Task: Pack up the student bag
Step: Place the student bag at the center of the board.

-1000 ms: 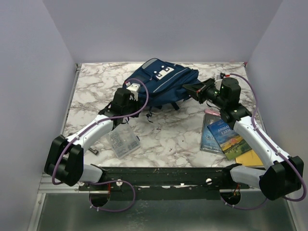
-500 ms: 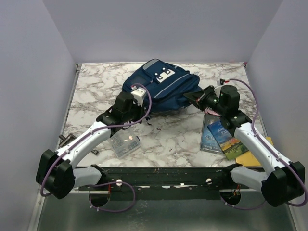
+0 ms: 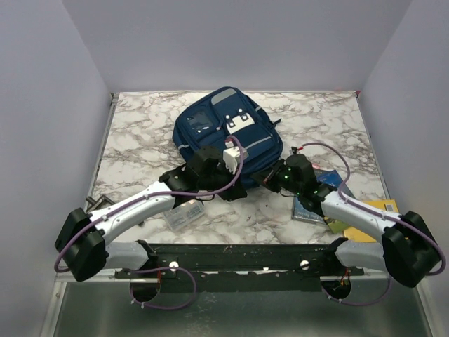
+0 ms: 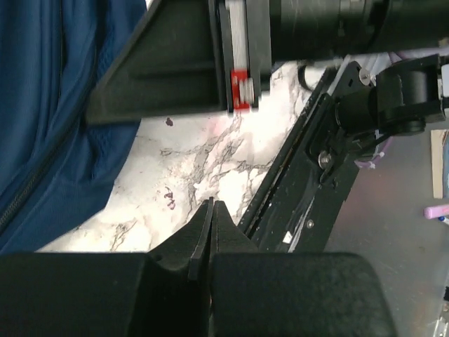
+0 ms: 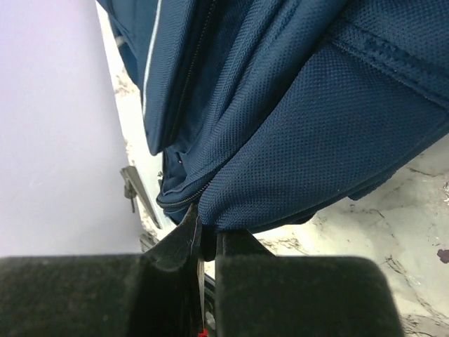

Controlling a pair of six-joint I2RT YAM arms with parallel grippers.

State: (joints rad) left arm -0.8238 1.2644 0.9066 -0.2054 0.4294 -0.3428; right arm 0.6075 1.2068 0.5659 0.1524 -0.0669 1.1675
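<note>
Close to the arms, the left gripper point(image 4: 210, 214) has its two fingers pressed tight together with nothing in them, just beside the near edge of the student bag point(image 3: 217, 130). Next to it, the right gripper point(image 5: 203, 228) pinches that same edge of blue cloth. Farther back, the bag lies flat on the marble table point(image 3: 140, 133), near the middle
</note>
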